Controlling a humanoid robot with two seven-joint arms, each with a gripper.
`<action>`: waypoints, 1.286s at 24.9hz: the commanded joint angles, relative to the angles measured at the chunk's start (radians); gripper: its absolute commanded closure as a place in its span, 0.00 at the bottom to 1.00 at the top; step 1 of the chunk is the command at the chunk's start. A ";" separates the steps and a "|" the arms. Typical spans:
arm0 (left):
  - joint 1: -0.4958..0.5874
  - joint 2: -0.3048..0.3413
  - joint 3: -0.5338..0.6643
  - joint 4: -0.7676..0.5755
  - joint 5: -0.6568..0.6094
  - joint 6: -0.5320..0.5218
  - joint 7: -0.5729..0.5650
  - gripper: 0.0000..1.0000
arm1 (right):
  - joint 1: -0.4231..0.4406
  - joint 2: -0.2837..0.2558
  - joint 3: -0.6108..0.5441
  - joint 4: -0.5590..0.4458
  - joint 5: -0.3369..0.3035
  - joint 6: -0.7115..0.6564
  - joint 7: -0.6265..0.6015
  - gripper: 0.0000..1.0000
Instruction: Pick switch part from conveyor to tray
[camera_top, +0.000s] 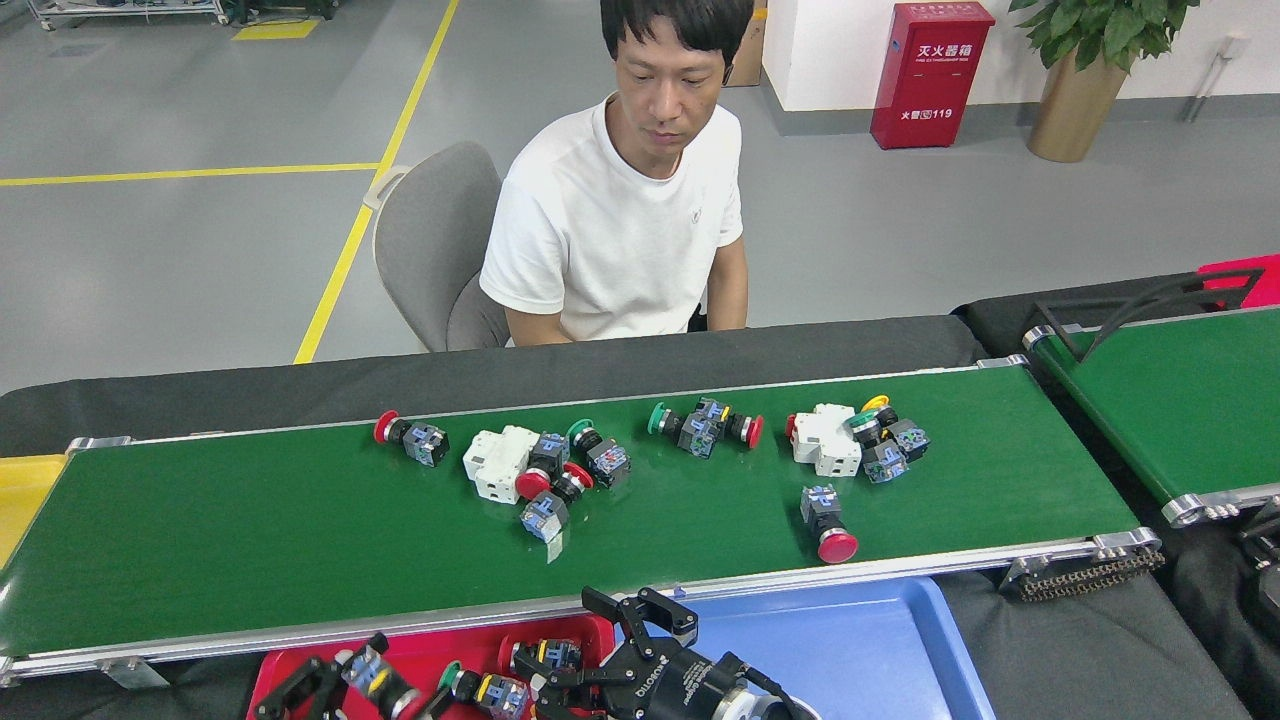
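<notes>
At the far left a yellow tray (22, 500) is cut off by the frame edge. Low down, the left gripper (345, 680) pokes up over the red tray (440, 645), its black fingers open over a small switch part (372, 678) with a yellow dot and blue body; the arm behind it is out of sight below the frame. Two more switch parts (500, 680) lie in the red tray, half cut off.

The conveyor (250, 540) runs across the middle, its dark-green belt framed by silver rails. On it, from the left: a lone red-capped switch part (410, 437); a cluster around a white breaker block (497, 462) with red and green buttons, too tangled to count; a green-and-red pair (705, 428); a second white block cluster (855, 440); and a red mushroom button (828, 525) lying alone near the front rail.

The right gripper (625, 650) sits low, over the seam between the red tray and the blue tray (850, 640), wrist turned sideways toward the left. Its fingers stand spread apart and I can see nothing between them. White lettering runs along its black body but is too small to read.

Behind the belt a person in a white T-shirt (615, 225) sits on a grey chair (430, 245), forearms hidden by the black-draped surface (300, 385). A red cabinet (930, 75) bears Chinese characters and "119". At right, a second green belt (1180, 400) is cut off.
</notes>
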 joint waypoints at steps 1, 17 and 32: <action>-0.003 -0.058 0.105 0.010 -0.009 0.016 0.042 0.00 | -0.030 0.010 -0.078 -0.016 -0.002 0.031 -0.029 0.05; -0.159 -0.042 0.304 0.243 -0.193 0.039 0.188 0.00 | 0.163 -0.165 -0.145 -0.058 0.133 0.626 -0.394 0.04; -0.654 0.035 0.056 0.713 -0.263 -0.005 0.110 0.00 | -0.036 -0.107 0.206 0.137 0.144 0.574 -0.276 0.05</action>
